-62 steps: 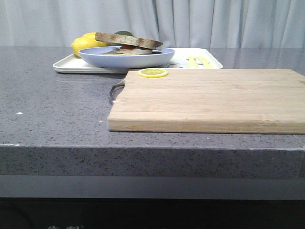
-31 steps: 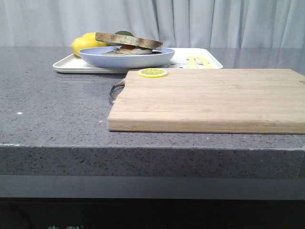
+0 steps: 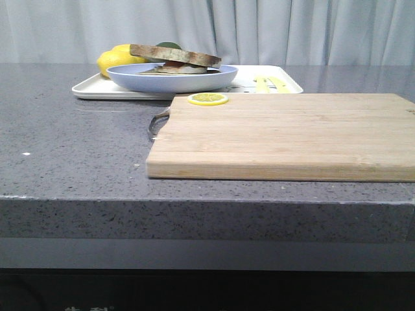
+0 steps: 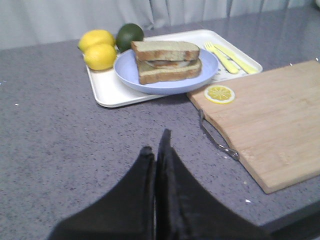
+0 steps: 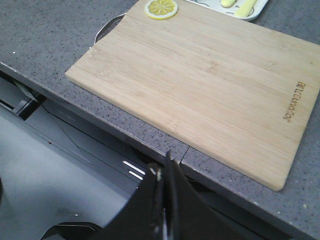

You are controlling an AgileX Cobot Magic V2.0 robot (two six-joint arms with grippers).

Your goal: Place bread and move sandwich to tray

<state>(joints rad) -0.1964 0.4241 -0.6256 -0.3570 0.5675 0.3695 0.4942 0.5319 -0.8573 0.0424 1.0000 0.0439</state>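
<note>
Grey speckled counter (image 3: 78, 149) carries everything. Largest item: wooden cutting board (image 5: 200, 80), lying just ahead of the right gripper (image 5: 164, 172), whose fingers are pressed together, holding nothing, hanging over the counter's near edge. A lemon slice (image 5: 161, 8) sits on the board's far corner from that gripper, by the metal handle (image 4: 216, 140).

Left gripper (image 4: 156, 155): fingers closed against each other, empty, above bare counter. The board lies ahead of it and off to one side.

Tray (image 4: 107, 92): white, low rim, well ahead of the left gripper, beyond the board. It holds a light-blue plate (image 4: 200, 75), two lemons (image 4: 100, 56), a dark green round fruit (image 4: 130, 34) and a yellow fork and knife (image 4: 231, 59).

On the plate: the sandwich (image 4: 169, 61). Its upper layer is the bread (image 4: 165, 49), resting on a filling and a second slice. Filling shows pale and brownish at the edge; cannot make out more.
</note>
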